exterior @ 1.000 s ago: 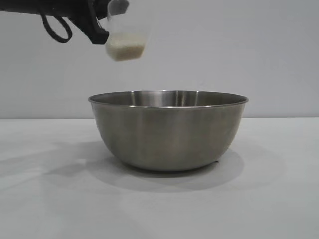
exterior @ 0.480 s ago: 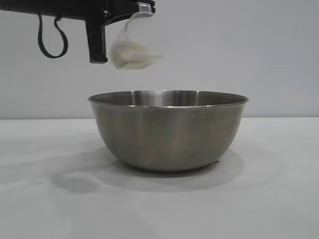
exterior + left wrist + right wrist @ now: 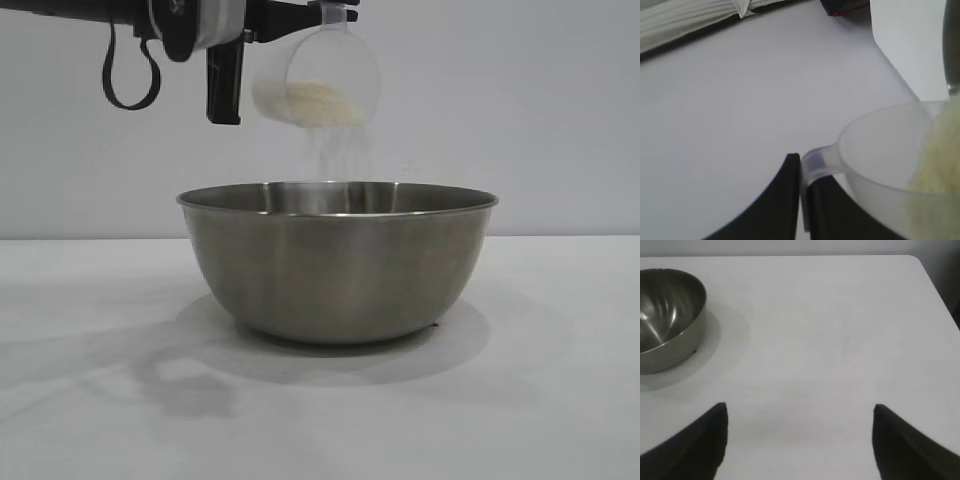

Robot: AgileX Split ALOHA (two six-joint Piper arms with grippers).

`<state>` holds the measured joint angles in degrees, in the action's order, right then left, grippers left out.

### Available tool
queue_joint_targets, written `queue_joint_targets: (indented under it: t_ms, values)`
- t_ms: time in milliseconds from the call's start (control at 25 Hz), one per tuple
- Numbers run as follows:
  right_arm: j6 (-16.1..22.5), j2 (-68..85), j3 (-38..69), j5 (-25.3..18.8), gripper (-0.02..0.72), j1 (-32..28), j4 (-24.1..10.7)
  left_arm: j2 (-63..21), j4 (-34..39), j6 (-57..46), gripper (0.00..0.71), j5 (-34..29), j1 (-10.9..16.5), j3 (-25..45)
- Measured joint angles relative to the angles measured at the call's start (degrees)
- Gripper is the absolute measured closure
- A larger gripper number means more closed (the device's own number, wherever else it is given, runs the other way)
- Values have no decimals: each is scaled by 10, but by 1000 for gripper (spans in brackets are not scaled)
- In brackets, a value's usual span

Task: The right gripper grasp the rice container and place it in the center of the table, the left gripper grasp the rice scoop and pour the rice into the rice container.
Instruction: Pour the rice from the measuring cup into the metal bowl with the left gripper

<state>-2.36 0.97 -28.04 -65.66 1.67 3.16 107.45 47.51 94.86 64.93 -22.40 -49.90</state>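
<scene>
The steel rice container (image 3: pixel 338 262) stands on the white table (image 3: pixel 90 400). Above its left half my left gripper (image 3: pixel 330 12) is shut on the handle of the clear rice scoop (image 3: pixel 318 85), which lies tipped on its side. Off-white rice (image 3: pixel 312 101) rests at the scoop's low lip, and a thin stream of grains falls into the container. In the left wrist view the scoop (image 3: pixel 880 150) shows its handle pinched in the left gripper (image 3: pixel 803 165). My right gripper (image 3: pixel 800 410) hangs open over bare table, away from the rice container (image 3: pixel 667 320).
A black cable loop (image 3: pixel 128 80) hangs under the left arm. The table's far edge and rounded corner (image 3: pixel 915 260) show in the right wrist view. A folded white cloth (image 3: pixel 690 15) lies beyond the table.
The left arm has moved right over the rice container and rolled the scoop onto its side. Rice that sat in the scoop's bottom now spills out in a stream.
</scene>
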Motion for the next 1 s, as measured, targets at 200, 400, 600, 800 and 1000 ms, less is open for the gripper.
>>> queue_joint_targets:
  t_ms: [200, 400, 600, 800, 1000]
  values:
    - [0, 0, 0, 0, 171, 0, 0, 0, 0, 59, 710, 1, 0, 0]
    - [0, 0, 0, 0, 171, 0, 0, 0, 0, 119, 710, 1, 0, -1]
    - [0, 0, 0, 0, 171, 0, 0, 0, 0, 193, 710, 1, 0, -2]
    - [0, 0, 0, 0, 171, 0, 0, 0, -1, 255, 710, 1, 0, -5]
    - [0, 0, 0, 0, 171, 0, 0, 0, 1, 260, 710, 2, 0, -5]
